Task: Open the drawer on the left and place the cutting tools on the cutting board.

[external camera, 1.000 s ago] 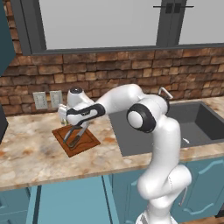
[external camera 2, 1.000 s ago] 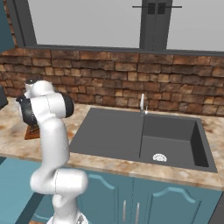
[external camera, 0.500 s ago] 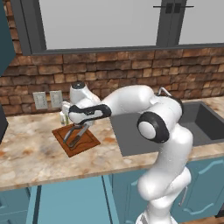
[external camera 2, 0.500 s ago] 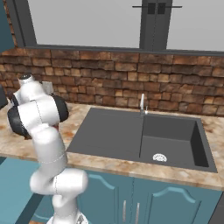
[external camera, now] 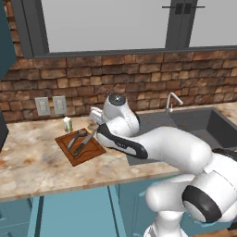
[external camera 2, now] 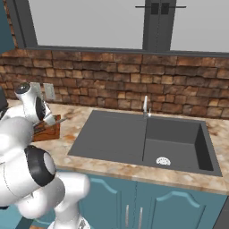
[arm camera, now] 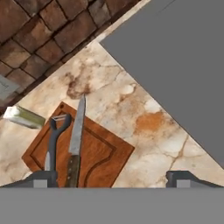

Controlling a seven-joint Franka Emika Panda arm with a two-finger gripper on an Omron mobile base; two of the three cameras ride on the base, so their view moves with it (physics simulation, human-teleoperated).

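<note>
On surface, left of sink [external camera: 185, 127]: board [arm camera: 98, 155], reddish wood, lying flat, one corner toward the brick wall. Contents: knife [arm camera: 76, 140], blade tip reaching just past the board's far edge, dark handle toward the hand; beside it a second grey tool [arm camera: 53, 142] with a looped head, likely a peeler. Both lie loose and roughly parallel, as set down for the task. Fingers [arm camera: 109, 179]: spread wide, holding nothing, above the board's near edge. Carton [external camera: 67, 125]: just behind the board. Drawer: open, below the counter. Placement looks complete.
</note>
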